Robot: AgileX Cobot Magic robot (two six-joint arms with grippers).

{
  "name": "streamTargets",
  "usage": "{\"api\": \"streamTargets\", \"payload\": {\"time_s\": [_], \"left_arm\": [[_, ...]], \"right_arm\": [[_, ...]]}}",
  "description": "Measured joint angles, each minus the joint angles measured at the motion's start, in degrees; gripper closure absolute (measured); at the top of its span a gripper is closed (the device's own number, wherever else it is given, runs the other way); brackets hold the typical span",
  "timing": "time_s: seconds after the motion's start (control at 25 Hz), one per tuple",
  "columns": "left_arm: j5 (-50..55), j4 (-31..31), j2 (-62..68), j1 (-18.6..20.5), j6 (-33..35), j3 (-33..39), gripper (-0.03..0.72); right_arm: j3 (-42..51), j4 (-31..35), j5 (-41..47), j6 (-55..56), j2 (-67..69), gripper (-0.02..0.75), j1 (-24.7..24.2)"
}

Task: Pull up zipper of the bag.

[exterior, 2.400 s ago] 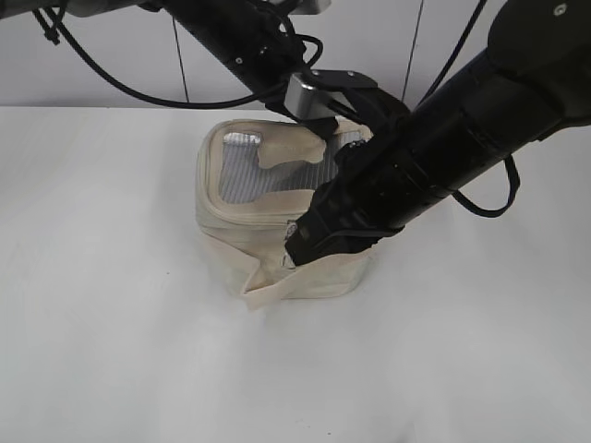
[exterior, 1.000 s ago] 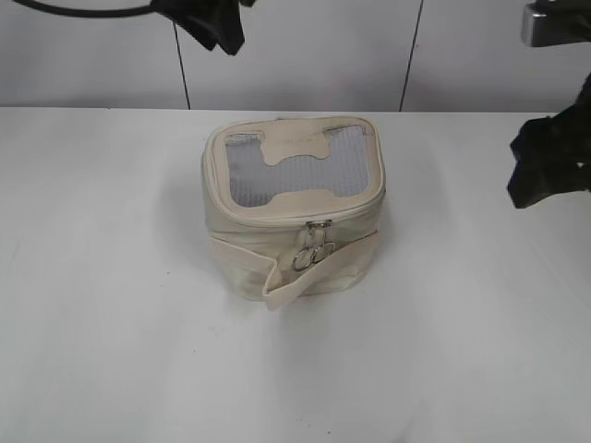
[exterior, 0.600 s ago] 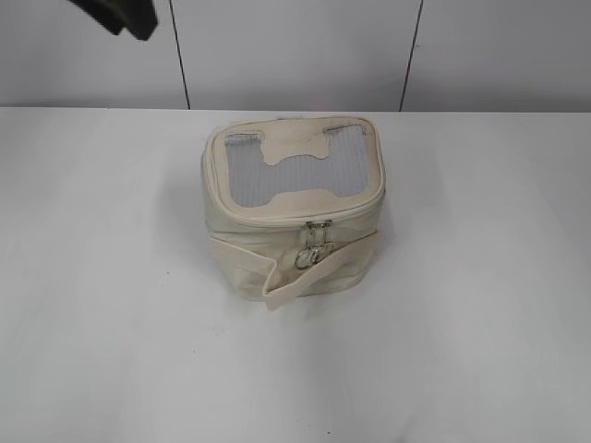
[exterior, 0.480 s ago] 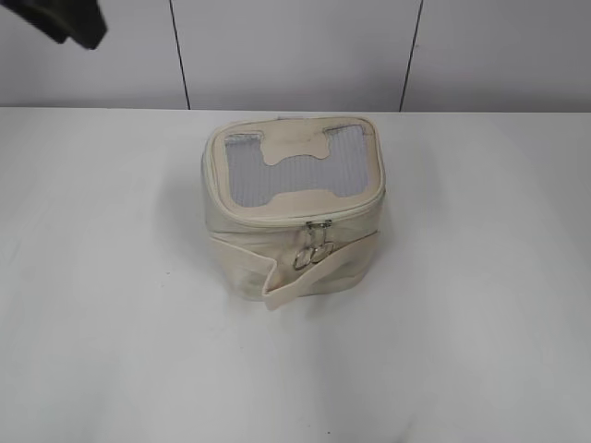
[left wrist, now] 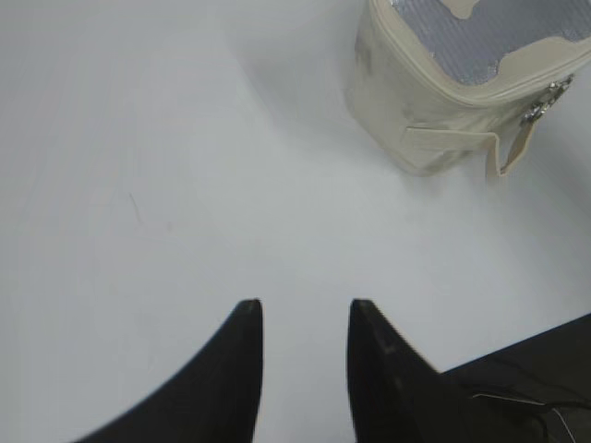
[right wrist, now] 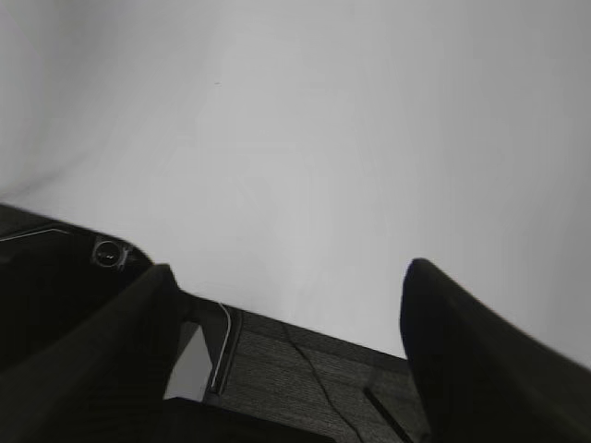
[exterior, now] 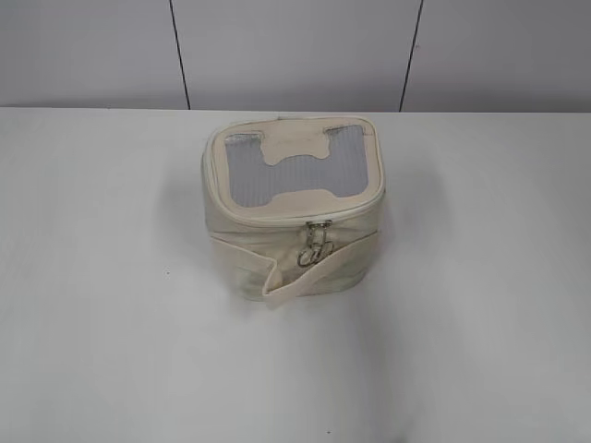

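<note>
The cream bag [exterior: 291,208] stands alone on the white table [exterior: 111,277], lid up, with its grey ribbed panel and bone-shaped patch. The zipper [exterior: 319,228] runs around the lid rim; its silver pull and ring hang at the front middle. The bag also shows in the left wrist view [left wrist: 462,88], at the top right. My left gripper [left wrist: 305,309] is open and empty over bare table, far from the bag. My right gripper [right wrist: 286,272] is open and empty near the table's edge. Neither arm shows in the exterior view.
A loose cream strap end [exterior: 277,291] sticks out at the bag's front lower left. A dark surface with cables [right wrist: 305,378] lies beyond the table edge in the right wrist view. A grey panelled wall [exterior: 295,51] stands behind the table.
Both arms have drawn back from the bag and left the exterior view, the left one last, toward the upper left. The bag stands free with its lid closed.
</note>
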Motion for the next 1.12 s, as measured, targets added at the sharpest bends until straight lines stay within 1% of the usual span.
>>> {"api": "streamTargets", "payload": {"time_s": [0.12, 0.2, 0.32, 0.52, 0.64, 0.84, 1.12], "left_arm": [[-1.18, -0.6, -11.51, 0.0, 0.0, 7.02, 0.44], [-1.04, -1.7, -18.42, 0.0, 0.0, 11.59, 0.44], [-0.86, -3.71, -28.42, -0.05, 0.0, 16.76, 0.44], [-0.68, -4.98, -39.89, -0.05, 0.0, 21.06, 0.44], [-0.81, -5.17, -41.57, -0.05, 0.42, 22.04, 0.44], [-5.96, -5.98, -41.57, -0.05, 3.69, 23.5, 0.44], [-7.17, -9.5, -41.57, -0.05, 8.11, 24.3, 0.44]], "right_arm": [[2.73, 5.92, 0.06, -4.31, -4.58, 0.171, 0.0], [4.16, 7.82, 0.43, -5.25, -7.95, 0.174, 0.0], [6.02, 8.34, 1.44, -5.57, -13.72, 0.18, 0.0], [8.82, 8.29, 2.45, -5.29, -23.41, 0.181, 0.0], [10.8, 6.32, 2.82, -5.08, -29.65, 0.181, 0.0], [12.85, 3.39, 2.24, -4.45, -37.77, 0.181, 0.0], [14.86, 3.03, -3.95, -4.28, -39.66, 0.183, 0.0]]}}
